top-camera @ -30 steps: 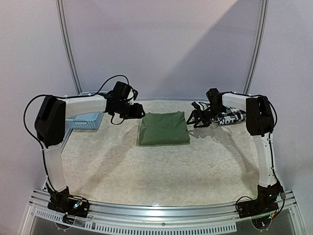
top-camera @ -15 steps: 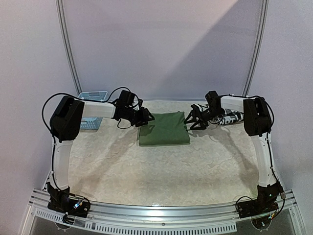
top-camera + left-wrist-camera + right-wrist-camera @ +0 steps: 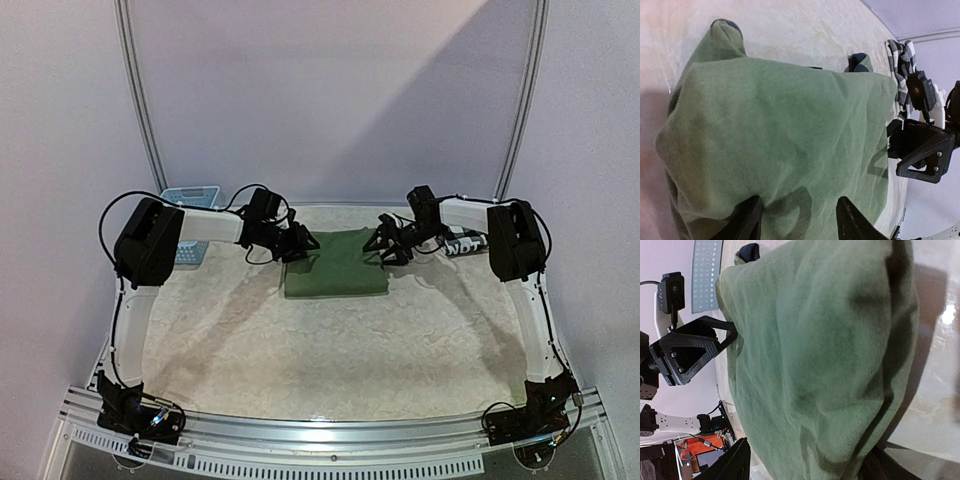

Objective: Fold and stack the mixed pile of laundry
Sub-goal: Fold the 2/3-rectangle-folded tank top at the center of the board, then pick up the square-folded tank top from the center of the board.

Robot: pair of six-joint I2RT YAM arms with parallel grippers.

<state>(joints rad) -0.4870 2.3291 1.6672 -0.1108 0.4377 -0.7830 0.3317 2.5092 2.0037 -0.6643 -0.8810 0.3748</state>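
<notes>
We see the olive-green shirt folded into a lightly wrinkled rectangle, flat on the table. Dark trim pokes out at its far corners. Our left gripper hangs over its left edge and our right gripper over its right edge, both with jaws apart, holding nothing. The checked shirt lies bunched right of it, the basket well left. Bare tabletop spreads nearward.

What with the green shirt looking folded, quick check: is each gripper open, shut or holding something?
Left gripper: open over the olive-green shirt, holding nothing.
Right gripper: open over it, holding nothing.
</notes>
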